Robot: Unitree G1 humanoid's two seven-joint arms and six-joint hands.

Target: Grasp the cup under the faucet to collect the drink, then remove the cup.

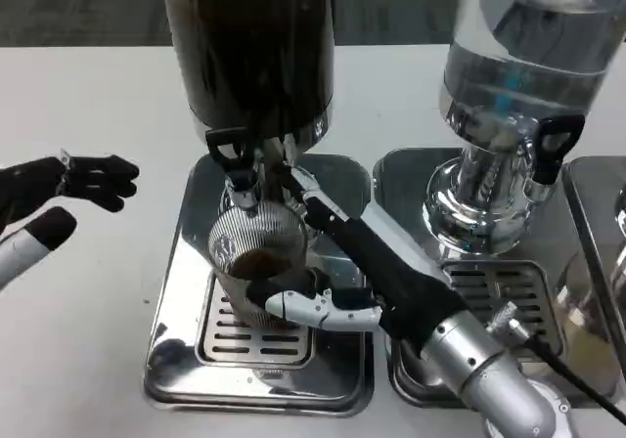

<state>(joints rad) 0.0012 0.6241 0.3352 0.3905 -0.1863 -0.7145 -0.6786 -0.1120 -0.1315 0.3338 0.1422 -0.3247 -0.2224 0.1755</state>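
My right hand [367, 277] wraps the cup [254, 262], hiding its far side beneath the faucet [243, 179], while my left hand [64, 189] hangs spread, empty, near the frame's left edge.

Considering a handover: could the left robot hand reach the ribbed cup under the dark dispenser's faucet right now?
Probably yes. The left robot hand hovers open over bare white table, and the ribbed clear plastic cup's left side is uncovered. The right robot hand grips it from the right.

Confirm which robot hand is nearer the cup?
Right. The right robot hand grips the cup under the dark dispenser's faucet; the left robot hand hovers apart, off to its left.
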